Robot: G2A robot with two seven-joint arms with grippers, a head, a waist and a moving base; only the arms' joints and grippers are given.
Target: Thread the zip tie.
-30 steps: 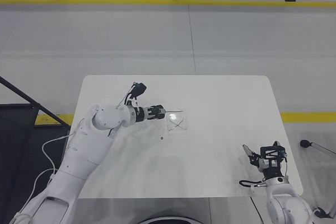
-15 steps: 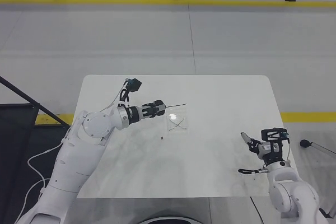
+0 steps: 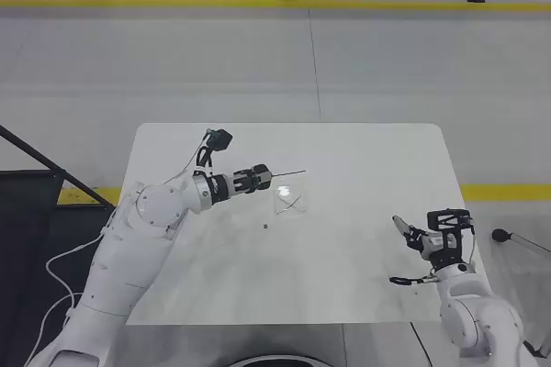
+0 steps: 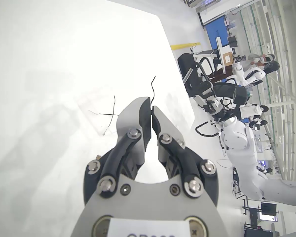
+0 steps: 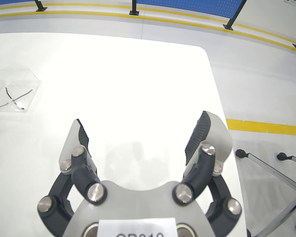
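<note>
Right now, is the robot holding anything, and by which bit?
Yes. The left gripper pinches a black zip tie near one end; the rest sticks out ahead. The right gripper is open, holding nothing.

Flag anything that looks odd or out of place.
The zip tie pinched in the left gripper is kinked near its free tip, not straight. Spare zip ties lie crossed in the clear tray. A speck sits on the table beside it, too small to identify.
</note>
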